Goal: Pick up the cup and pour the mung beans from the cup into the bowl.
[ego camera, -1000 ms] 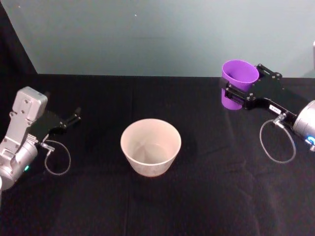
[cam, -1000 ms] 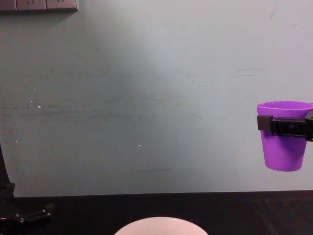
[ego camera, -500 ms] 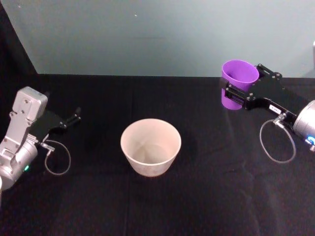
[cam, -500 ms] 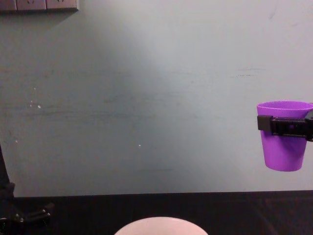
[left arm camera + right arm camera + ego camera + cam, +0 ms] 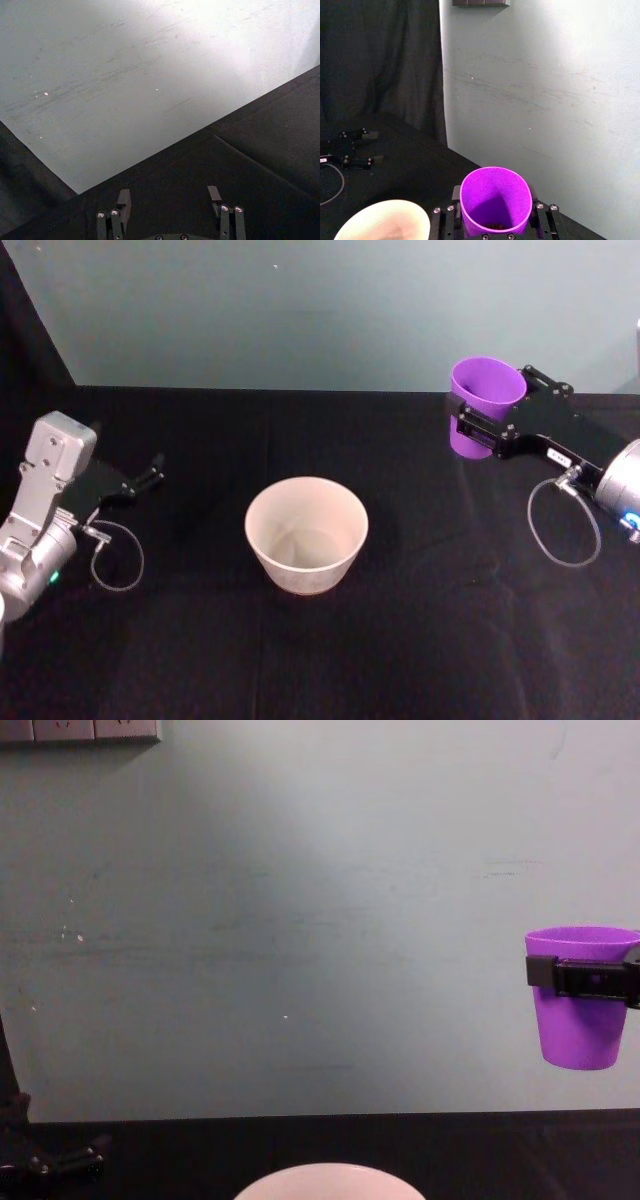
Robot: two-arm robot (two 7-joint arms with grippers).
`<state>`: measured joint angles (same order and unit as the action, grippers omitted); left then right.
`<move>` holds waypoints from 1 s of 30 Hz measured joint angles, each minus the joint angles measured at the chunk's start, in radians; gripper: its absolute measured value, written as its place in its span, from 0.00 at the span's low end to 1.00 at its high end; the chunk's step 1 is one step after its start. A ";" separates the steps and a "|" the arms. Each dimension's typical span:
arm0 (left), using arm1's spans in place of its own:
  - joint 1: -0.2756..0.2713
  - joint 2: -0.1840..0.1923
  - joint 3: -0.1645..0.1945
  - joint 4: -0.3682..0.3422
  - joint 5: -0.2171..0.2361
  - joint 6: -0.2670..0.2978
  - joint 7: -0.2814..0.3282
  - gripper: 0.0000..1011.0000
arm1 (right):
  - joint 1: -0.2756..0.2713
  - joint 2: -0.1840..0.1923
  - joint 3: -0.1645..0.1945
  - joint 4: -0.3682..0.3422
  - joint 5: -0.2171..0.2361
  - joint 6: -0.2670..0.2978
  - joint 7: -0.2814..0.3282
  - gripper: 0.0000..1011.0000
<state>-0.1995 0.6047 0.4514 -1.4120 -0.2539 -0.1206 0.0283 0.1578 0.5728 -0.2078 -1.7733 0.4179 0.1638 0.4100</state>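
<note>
Right hand: my right hand [image 5: 487, 424] is closed around the cup [image 5: 486, 388], with its fingers clamped on opposite sides just under the rim.
Cup, place: I hold it in the air over the far right of the surface [image 5: 420, 620]. From the chest, its base hangs well above the black cloth.
Cup, axis: it is upright, with its long axis vertical and its mouth facing up. I can make out no tilt.
Beans: my right wrist looks down into the cup, where a few small dark grains [image 5: 494, 226] lie at the bottom. I take them for the mung beans.
Bowl: the bowl [image 5: 305, 575] stands near the middle of the surface with its mouth up. Its inside looks bare.
Key relation: from my right hand the bowl lies to my left and nearer my body, well apart. The cup's mouth is nowhere over the bowl's rim.
Left hand: my left hand [image 5: 150, 478] is parked low at the left edge, with its fingers spread and holding nothing, well apart from the bowl.
Nearer arm: the right, since it already has the cup.
Coming move, as I judge it: carry the cup left and toward me until it hangs above the bowl. Then roll it so the mouth turns down toward the bowl's middle.
Risk: tipping before the rim is over the bowl would drop beans on the cloth.
</note>
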 joint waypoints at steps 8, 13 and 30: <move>0.000 0.000 0.000 0.000 0.000 0.000 0.000 0.99 | 0.000 0.000 0.000 0.000 0.000 0.000 0.000 0.73; 0.000 0.000 0.000 0.000 0.000 0.000 0.000 0.99 | 0.000 0.000 0.000 0.000 0.000 0.000 0.000 0.73; 0.000 0.000 0.000 0.000 0.000 0.000 0.000 0.99 | 0.000 0.000 0.000 0.000 0.000 0.000 0.000 0.73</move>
<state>-0.1995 0.6047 0.4514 -1.4120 -0.2539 -0.1205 0.0283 0.1578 0.5728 -0.2078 -1.7734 0.4180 0.1638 0.4101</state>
